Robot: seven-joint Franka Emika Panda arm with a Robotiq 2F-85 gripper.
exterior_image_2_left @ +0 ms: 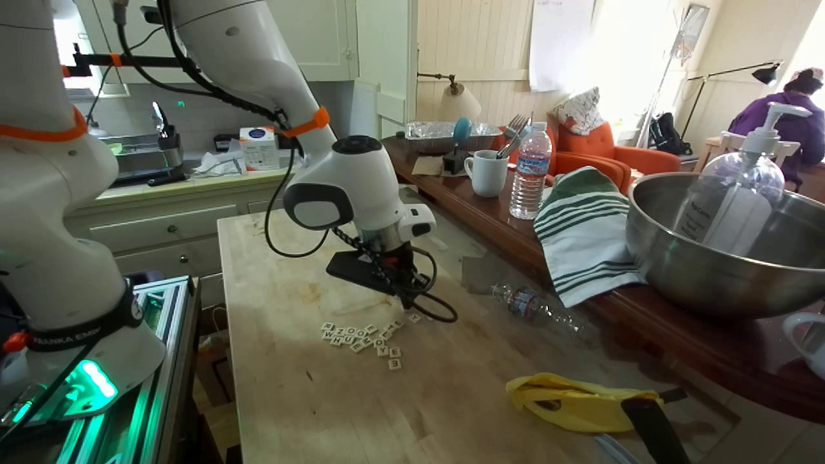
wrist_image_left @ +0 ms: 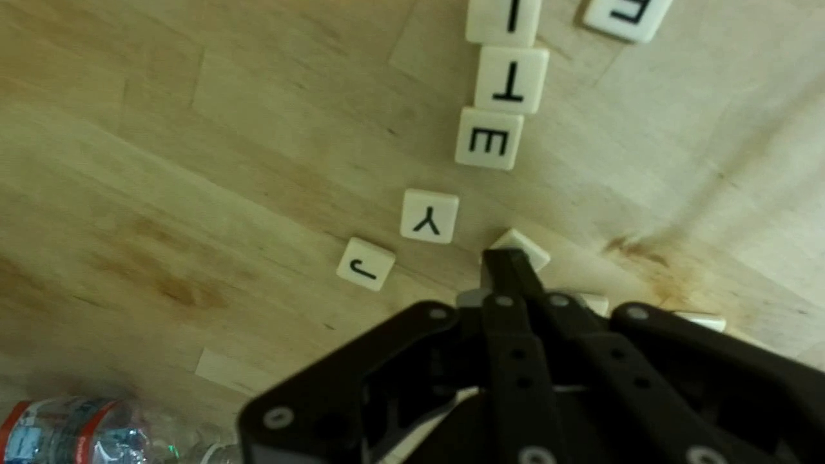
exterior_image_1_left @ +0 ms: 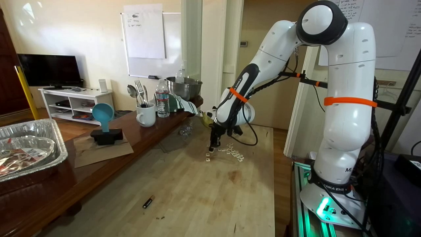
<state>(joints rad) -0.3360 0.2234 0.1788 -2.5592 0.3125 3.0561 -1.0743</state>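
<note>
My gripper point(wrist_image_left: 506, 258) is shut, its black fingertips pressed together low over the wooden table. Partly hidden beneath them lies a cream tile point(wrist_image_left: 530, 248); whether they touch it I cannot tell. Beside it sit a Y tile point(wrist_image_left: 430, 225) and a J tile point(wrist_image_left: 365, 264), lying apart from each other. An E tile point(wrist_image_left: 489, 138), a T tile point(wrist_image_left: 512, 78) and an I tile point(wrist_image_left: 499, 22) form a line farther up the wrist view. In both exterior views the gripper point(exterior_image_1_left: 211, 148) points down at the edge of a cluster of letter tiles point(exterior_image_1_left: 235, 153), point(exterior_image_2_left: 361, 338).
A clear plastic bottle point(exterior_image_2_left: 525, 303) lies on the table near the raised brown counter point(exterior_image_1_left: 98, 177). A yellow bag point(exterior_image_2_left: 573, 405) and a battery point(exterior_image_1_left: 148, 201) are also on the table. On the counter stand a mug point(exterior_image_1_left: 146, 116), a water bottle point(exterior_image_1_left: 162, 102) and a steel bowl point(exterior_image_2_left: 741, 277).
</note>
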